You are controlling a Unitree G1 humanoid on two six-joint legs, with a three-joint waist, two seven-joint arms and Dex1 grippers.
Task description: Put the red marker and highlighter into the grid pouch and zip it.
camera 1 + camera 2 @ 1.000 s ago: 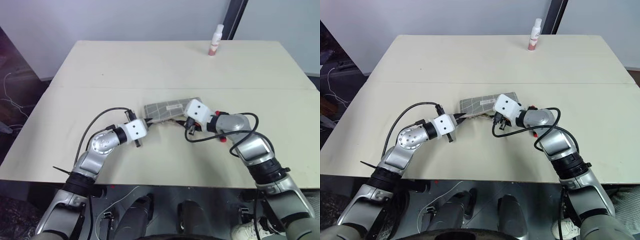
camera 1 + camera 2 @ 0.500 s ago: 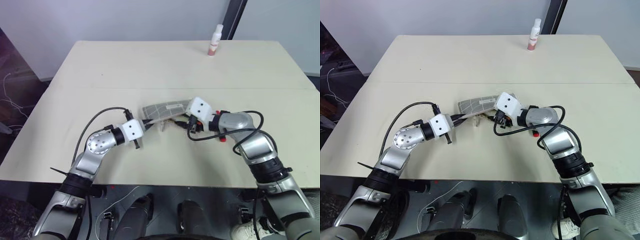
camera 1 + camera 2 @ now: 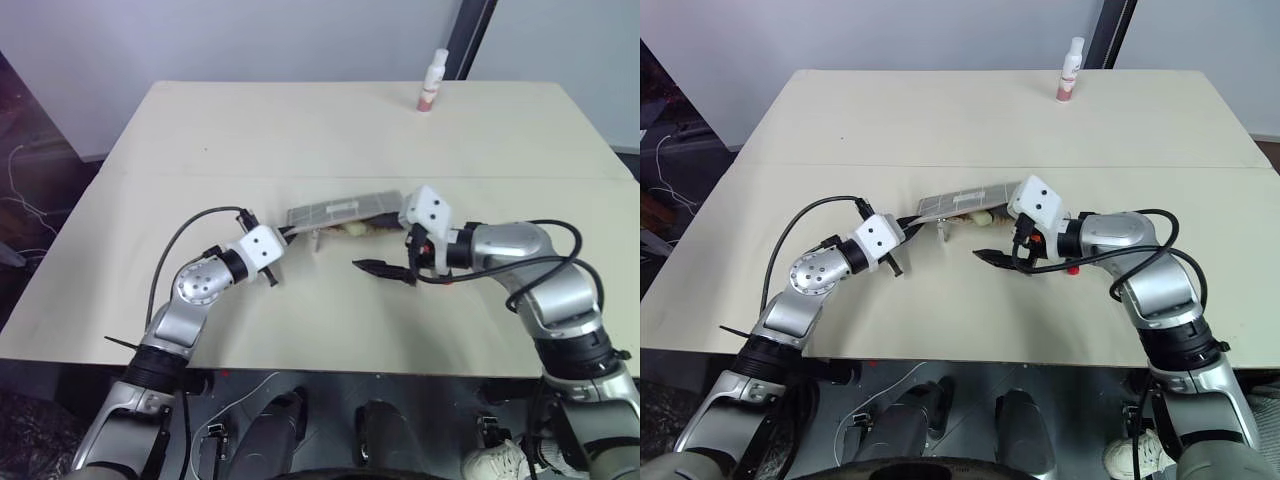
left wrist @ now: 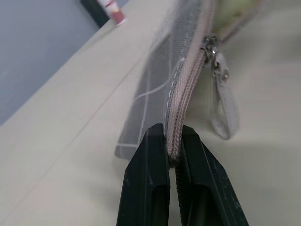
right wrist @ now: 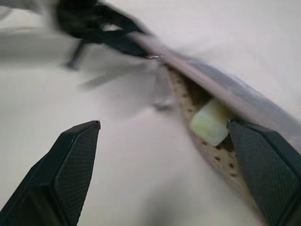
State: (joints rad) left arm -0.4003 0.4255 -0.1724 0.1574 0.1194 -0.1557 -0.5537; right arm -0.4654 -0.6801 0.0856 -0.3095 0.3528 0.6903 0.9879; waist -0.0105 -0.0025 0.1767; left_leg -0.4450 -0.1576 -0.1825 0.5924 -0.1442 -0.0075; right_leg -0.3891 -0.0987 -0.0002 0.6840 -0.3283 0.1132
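Note:
The grid pouch (image 3: 335, 211) lies mid-table, its near zip edge raised. My left gripper (image 4: 171, 136) is shut on that zip edge at the pouch's left end, and the zip pull (image 4: 220, 101) hangs just past the fingers. The pale yellow highlighter (image 5: 210, 123) lies inside the pouch's open mouth, also seen as the highlighter (image 3: 353, 229). My right gripper (image 3: 385, 268) hovers open at the pouch's right end, one finger in its mouth and the other in front of it, gripping nothing. A small red bit (image 3: 1072, 270) peeks out under my right forearm; I cannot tell whether it is the red marker.
A white-and-reddish small bottle (image 3: 431, 82) stands near the table's far edge. A seam (image 3: 200, 177) runs across the beige table behind the pouch. Bare tabletop lies to either side of the arms.
My right gripper has moved up and to the right and opened wide. The left gripper keeps its hold, and the pouch's near edge now stands higher with its mouth showing the highlighter.

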